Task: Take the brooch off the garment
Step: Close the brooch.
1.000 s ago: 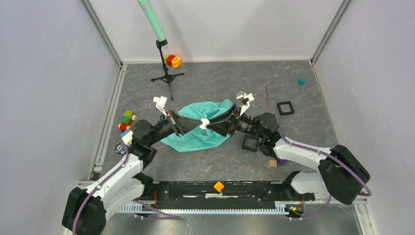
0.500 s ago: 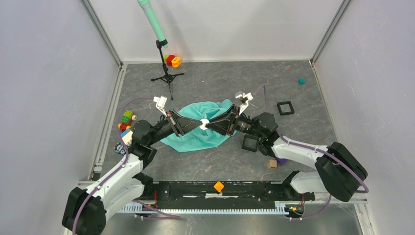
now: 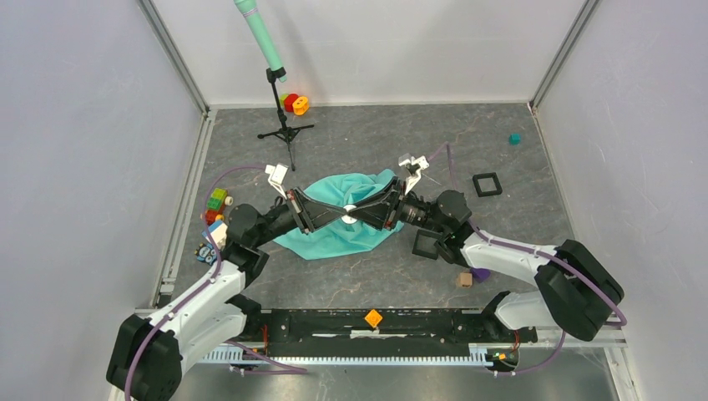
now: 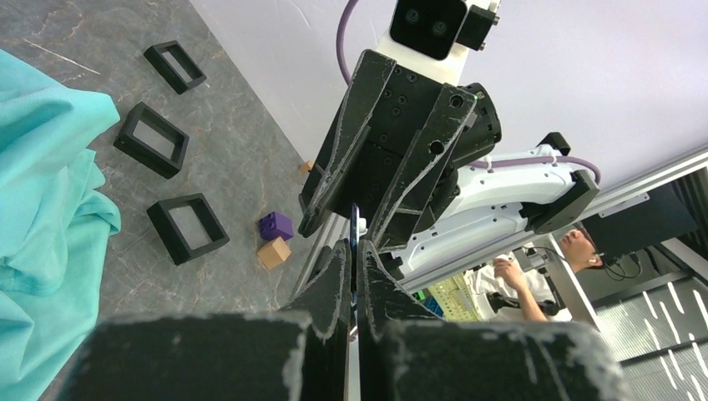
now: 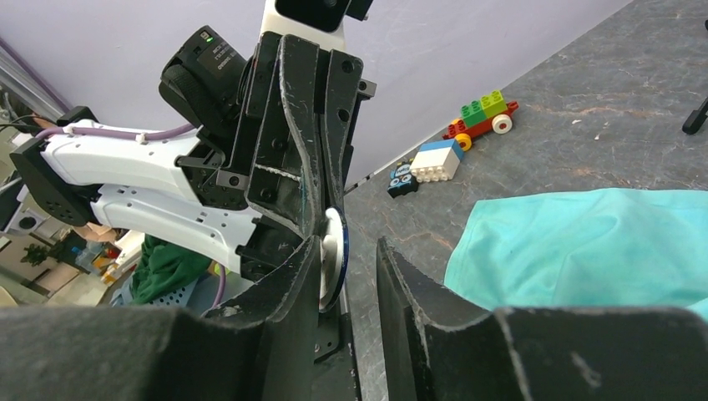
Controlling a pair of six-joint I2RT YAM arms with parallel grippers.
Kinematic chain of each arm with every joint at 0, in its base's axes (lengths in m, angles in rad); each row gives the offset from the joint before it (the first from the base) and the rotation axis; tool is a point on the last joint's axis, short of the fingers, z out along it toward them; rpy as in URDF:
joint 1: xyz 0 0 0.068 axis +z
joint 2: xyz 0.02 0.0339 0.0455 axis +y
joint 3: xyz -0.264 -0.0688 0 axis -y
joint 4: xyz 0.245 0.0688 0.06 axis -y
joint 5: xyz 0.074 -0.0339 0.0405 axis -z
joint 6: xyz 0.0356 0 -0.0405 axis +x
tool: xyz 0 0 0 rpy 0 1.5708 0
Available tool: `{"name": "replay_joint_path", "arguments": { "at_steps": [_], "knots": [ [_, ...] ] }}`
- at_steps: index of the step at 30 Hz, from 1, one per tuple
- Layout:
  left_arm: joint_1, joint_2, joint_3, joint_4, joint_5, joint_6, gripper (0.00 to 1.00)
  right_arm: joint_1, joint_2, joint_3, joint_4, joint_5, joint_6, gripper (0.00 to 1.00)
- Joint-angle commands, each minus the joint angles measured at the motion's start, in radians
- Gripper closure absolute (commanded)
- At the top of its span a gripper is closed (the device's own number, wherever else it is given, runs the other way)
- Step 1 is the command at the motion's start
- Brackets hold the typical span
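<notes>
The garment [image 3: 332,240], a turquoise T-shirt, lies crumpled in the middle of the floor; it also shows in the left wrist view [image 4: 42,209] and the right wrist view [image 5: 584,242]. Both grippers meet tip to tip well above it. My left gripper [image 3: 340,215] is shut on the brooch [image 3: 347,210], a small white disc with a blue rim, seen edge-on between its fingers [image 4: 354,230]. My right gripper [image 3: 356,212] is open around the brooch [image 5: 336,251], which lies against one finger [image 5: 300,267], with a gap to the other finger [image 5: 401,276].
Black square frames [image 3: 487,184] [image 3: 427,243], a wooden cube [image 3: 463,280] and a purple block [image 3: 481,273] lie to the right. Toy bricks [image 3: 215,209] lie at the left. A microphone stand [image 3: 282,125], red and orange spools [image 3: 295,104] and a teal cube [image 3: 514,139] stand at the back.
My right gripper has moved slightly left, closer onto the left gripper's tips, so less of the brooch shows from above. The left arm and the garment have hardly moved.
</notes>
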Motion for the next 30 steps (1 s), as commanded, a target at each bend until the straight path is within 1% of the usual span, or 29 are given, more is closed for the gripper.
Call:
{"name": "replay_joint_path", "arguments": {
  "at_steps": [1, 5, 8, 12, 17, 21, 23, 30],
  "knots": [
    [0.005, -0.007, -0.018, 0.107, -0.025, -0.091, 0.98, 0.003, -0.044, 0.017, -0.011, 0.034, -0.025, 0.64],
    [0.005, -0.008, -0.024, 0.139, -0.034, -0.130, 0.98, 0.002, -0.101, -0.015, -0.046, 0.098, -0.053, 0.61],
    [0.005, -0.005, -0.036, 0.179, -0.040, -0.166, 0.98, -0.001, -0.120, -0.014, -0.081, 0.109, -0.062, 0.61],
    [0.005, 0.000, -0.040, 0.221, -0.050, -0.205, 0.98, -0.010, -0.151, -0.046, -0.074, 0.131, -0.052, 0.60],
    [0.006, 0.021, -0.051, 0.291, -0.063, -0.254, 0.98, -0.014, -0.148, -0.055, -0.020, 0.075, -0.025, 0.55],
    [0.006, 0.047, -0.053, 0.339, -0.055, -0.279, 0.98, -0.012, -0.110, -0.045, 0.063, 0.004, 0.018, 0.54],
    [0.006, 0.057, -0.057, 0.359, -0.055, -0.288, 0.98, -0.012, -0.095, -0.035, 0.077, -0.019, 0.030, 0.53],
    [0.006, 0.065, -0.062, 0.368, -0.044, -0.282, 0.98, -0.004, -0.069, -0.007, 0.089, -0.027, 0.040, 0.54]
  ]
}}
